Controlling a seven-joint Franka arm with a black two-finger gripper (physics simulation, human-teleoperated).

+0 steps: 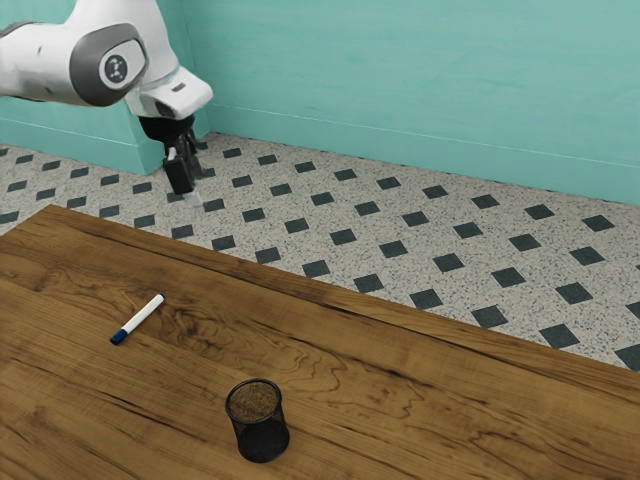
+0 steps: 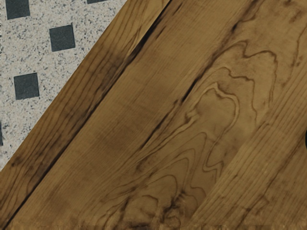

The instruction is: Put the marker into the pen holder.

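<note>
Jaws empty, opening can't tell. Marker [image 1: 138, 319] on worktop [image 1: 400, 400] may roll if nudged off-ctr; pen holder [image 1: 262, 436], prob. light, could tip if clipped.

Both views down onto the table [image 1: 350, 370]

No readable text or labels.

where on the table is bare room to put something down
Bare wood runs between the marker and the pen holder, and widely from the holder toward the exterior view's right. Nowhere crowded; only those two spots are taken.
</note>
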